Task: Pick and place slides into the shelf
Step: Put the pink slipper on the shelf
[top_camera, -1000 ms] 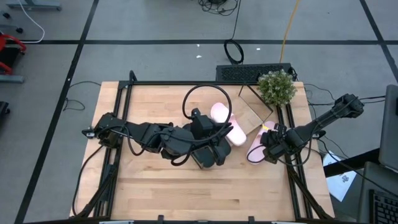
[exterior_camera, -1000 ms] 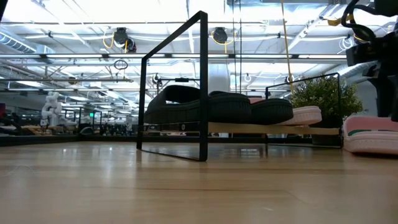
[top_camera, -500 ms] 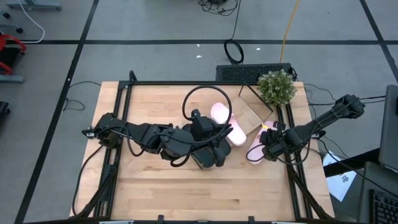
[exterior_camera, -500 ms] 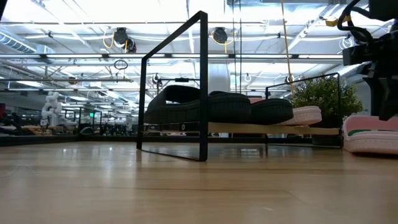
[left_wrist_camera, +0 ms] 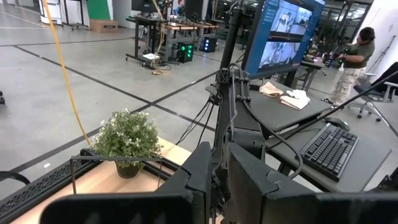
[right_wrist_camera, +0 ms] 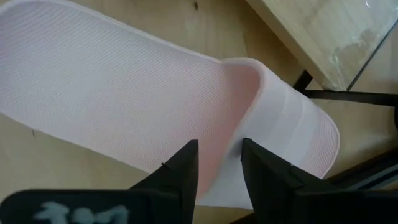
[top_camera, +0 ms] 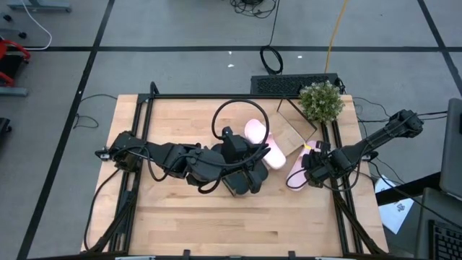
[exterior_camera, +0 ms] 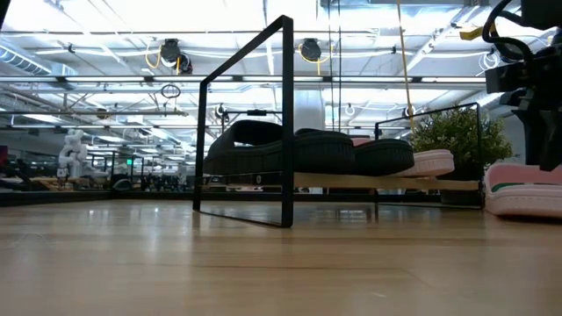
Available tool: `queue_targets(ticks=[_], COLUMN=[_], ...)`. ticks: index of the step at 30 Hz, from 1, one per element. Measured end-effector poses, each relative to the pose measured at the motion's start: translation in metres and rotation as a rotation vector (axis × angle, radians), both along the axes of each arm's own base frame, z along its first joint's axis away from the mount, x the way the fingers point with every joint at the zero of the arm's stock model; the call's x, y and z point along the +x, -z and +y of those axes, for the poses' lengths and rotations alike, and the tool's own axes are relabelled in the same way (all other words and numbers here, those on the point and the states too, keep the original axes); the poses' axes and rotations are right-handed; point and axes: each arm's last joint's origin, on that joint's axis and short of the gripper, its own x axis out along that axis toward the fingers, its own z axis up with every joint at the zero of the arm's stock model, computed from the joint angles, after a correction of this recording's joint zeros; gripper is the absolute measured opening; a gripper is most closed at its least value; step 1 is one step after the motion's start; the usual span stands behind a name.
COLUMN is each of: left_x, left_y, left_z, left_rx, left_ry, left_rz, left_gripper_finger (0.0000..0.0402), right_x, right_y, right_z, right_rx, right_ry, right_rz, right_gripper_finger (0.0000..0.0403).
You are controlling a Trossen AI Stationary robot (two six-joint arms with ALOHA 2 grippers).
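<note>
Pink slide (right_wrist_camera: 124,106), no legible writing, right end effector (right_wrist_camera: 219,163) pinching its edge

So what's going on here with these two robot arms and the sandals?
The robot is putting slides on a low wooden shelf. Two black slides and one pink slide already sit there. The right claw has its fingers either side of the strap edge of the last pink slide, which lies on the table beside the shelf. The left claw hangs over the shelf's black slides, empty as far as I can tell.
</note>
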Motion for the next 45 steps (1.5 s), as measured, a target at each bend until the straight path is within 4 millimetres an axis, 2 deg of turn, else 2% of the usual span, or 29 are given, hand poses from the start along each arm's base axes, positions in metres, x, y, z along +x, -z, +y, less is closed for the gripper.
queue_targets(ticks=[13,22,26,35,45], left_x=[0.0,0.0,0.0,0.0,0.0], left_y=[0.0,0.0,0.001,0.001,0.0], left_z=[0.0,0.001,0.001,0.001,0.001], left_rx=[0.001,0.024,0.026,0.027,0.027], left_ry=[-0.001,-0.002,-0.002,-0.001,-0.001], left_rz=[0.004,0.014,0.015,0.016,0.016], left_gripper_finger=[0.0047,0.0047,0.0047,0.0047,0.0047], right_x=[0.0,0.003,0.004,0.006,0.009], right_y=[0.0,0.001,0.001,0.002,0.004], right_z=[0.0,-0.001,-0.003,-0.014,-0.024], right_rx=[0.016,0.068,0.084,0.072,0.038], right_ry=[0.05,0.035,0.017,0.06,0.129], right_rz=[-0.015,0.001,0.018,0.039,0.046], right_gripper_finger=[0.0114,0.018,0.0195,0.0185,0.0151])
